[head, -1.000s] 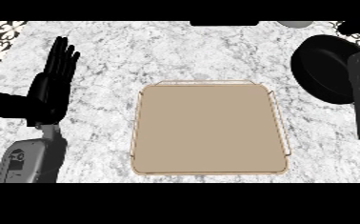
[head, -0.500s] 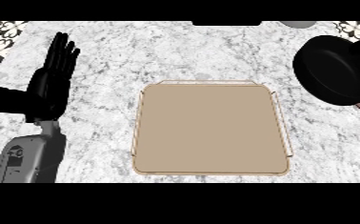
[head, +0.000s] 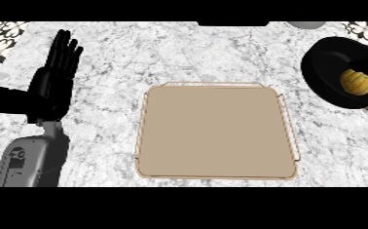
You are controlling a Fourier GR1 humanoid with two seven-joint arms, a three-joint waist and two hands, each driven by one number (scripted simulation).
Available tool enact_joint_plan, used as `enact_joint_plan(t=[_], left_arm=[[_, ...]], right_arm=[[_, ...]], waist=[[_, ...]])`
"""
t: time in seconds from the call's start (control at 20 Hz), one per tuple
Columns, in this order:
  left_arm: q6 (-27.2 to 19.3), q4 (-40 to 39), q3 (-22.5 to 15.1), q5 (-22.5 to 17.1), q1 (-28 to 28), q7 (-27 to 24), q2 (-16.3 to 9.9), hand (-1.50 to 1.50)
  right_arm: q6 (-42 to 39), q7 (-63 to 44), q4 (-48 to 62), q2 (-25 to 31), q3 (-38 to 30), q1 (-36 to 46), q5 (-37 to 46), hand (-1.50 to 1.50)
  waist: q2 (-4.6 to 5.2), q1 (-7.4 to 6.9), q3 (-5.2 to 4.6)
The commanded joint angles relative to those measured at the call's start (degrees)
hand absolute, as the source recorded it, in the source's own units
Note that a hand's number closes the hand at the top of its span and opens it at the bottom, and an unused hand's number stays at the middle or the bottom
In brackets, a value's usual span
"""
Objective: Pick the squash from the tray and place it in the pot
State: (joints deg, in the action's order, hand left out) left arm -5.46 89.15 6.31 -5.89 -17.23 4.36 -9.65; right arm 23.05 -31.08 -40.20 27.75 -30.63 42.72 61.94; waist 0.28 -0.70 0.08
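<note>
Head view of the marbled tabletop (head: 179,52). The left robot hand (head: 54,82) rests at the left edge, wide, fingers straight and pointing up, holding nothing; its grey forearm (head: 32,160) enters from the lower edge. The tan tray (head: 215,130) lies to the right of this robot hand, its surface bare. The black pot (head: 334,74) sits far to the right, partly cut by the edge. The yellow squash (head: 354,80) lies inside the pot.
</note>
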Motion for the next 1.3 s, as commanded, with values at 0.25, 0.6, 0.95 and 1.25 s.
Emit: enact_joint_plan(t=[0.25,0.6,0.95,1.25], left_arm=[[2.0,-1.4,1.6,-1.2,1.4,-2.1,-1.1,0.0],[0.2,0.9,-0.3,0.0,2.1,-0.8,1.0,0.0],[-0.1,-0.5,0.8,0.3,0.9,-0.9,0.3,0.0],[1.1,-5.3,2.1,0.3,0.5,-5.5,-0.1,0.0]], right_arm=[[10.7,9.9,-4.1,-2.4,-4.5,2.2,-10.6,-1.5],[17.2,13.1,-10.0,-3.1,-10.1,0.7,-20.3,-1.5],[15.5,14.9,-27.6,-4.7,-10.3,-12.5,-27.2,-1.5],[10.2,17.1,-40.8,-4.9,-13.4,-25.1,-35.8,-1.5]], waist=[[-0.22,0.47,-0.05],[-0.38,0.63,-0.03],[-0.54,1.5,-0.1],[-0.4,1.58,-0.11]])
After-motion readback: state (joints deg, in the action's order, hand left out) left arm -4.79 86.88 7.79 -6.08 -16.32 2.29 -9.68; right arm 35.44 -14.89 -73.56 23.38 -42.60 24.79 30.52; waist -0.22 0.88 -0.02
